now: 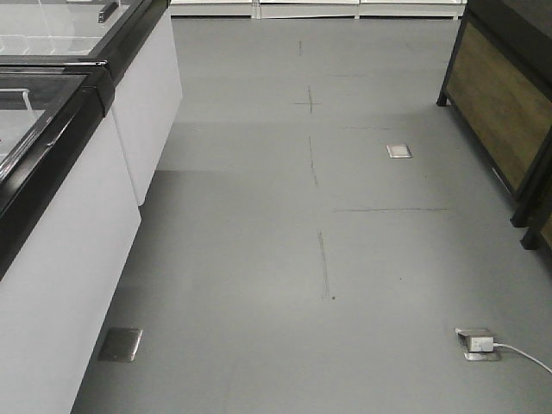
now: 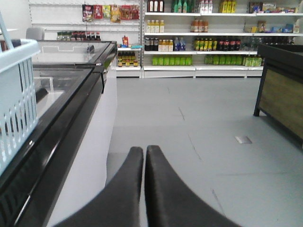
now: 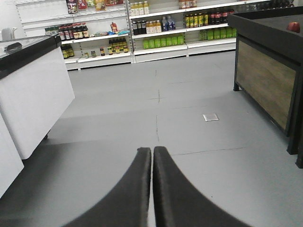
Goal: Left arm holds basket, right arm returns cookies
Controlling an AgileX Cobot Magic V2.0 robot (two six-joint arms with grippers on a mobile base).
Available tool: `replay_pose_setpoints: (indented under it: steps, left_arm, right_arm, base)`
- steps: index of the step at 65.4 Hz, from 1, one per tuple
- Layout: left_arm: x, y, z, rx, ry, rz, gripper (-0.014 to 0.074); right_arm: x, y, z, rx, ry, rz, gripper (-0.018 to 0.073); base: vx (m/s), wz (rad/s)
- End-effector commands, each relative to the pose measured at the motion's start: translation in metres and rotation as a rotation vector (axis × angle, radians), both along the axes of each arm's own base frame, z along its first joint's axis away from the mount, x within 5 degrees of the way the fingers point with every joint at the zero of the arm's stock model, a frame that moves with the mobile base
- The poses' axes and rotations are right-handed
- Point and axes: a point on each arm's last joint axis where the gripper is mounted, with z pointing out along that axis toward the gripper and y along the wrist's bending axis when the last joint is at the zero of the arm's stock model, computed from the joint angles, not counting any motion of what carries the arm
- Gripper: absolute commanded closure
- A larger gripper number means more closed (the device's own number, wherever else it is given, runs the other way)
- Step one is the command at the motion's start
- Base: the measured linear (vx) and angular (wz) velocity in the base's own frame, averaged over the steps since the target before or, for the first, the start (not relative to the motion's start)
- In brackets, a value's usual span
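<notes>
Grey floor (image 1: pixel 259 259) stretches down the aisle, with a white chest freezer (image 1: pixel 69 224) under black-rimmed glass lids along the left and a black-framed wooden stand (image 1: pixel 496 95) on the right. A white plug (image 1: pixel 481 343) sits in a floor socket at bottom right, its cable (image 1: pixel 526 354) trailing off frame. On the far wall, shelves (image 2: pixel 203 38) carry rows of bottles.

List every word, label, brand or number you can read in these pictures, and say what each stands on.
No text can be read.
Labels on the bottles: too small to read.
Print on the snack packets: blurred.
The basket: no lettering shows.
</notes>
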Motion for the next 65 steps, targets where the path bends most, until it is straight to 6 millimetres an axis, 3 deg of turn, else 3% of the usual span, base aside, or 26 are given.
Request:
replay_pose_setpoints:
  steps: [1,15,24,35,49,58,65]
  left_arm:
    - [-0.002,0.000,0.036,0.001,-0.121,0.001,0.0603]
    - [0.017,0.000,0.088,-0.005,-0.080,0.000,0.0603]
    - [0.034,-0.001,0.109,-0.004,-0.056,0.000,0.0603]
    - [0.046,-0.001,0.111,-0.004,-0.022,0.000,0.0603]
    - [0.046,-0.001,0.112,-0.003,-0.036,0.000,0.0587]
    - [0.046,-0.001,0.112,-0.003,-0.039,0.000,0.0472]
    - [0.046,-0.001,0.112,-0.003,-0.038,0.000,0.0300]
  right_arm:
    - [0.000,-0.001,0.007,-0.017,-0.087,-0.011,0.0567]
    - [0.000,-0.001,0.007,-0.017,-0.087,-0.011,0.0567]
    - [0.000,-0.001,0.007,-0.017,-0.087,-0.011,0.0567]
    - [0.000,-0.001,0.007,-0.017,-0.087,-0.011,0.0567]
    - [0.000,-0.001,0.007,-0.017,-0.087,-0.011,0.0567]
    - [0.000,-0.001,0.007,-0.017,-0.087,-0.011,0.0567]
    - [0.000,-0.001,0.007,-0.017,-0.086,-0.011,0.0567]
  base:
    - [0.00,0.00]
    - [0.00,0.00]
    - [0.00,0.00]
    - [0.00,0.00]
    - [0.00,0.00]
    - [0.00,0.00]
    - [0.00,0.00]
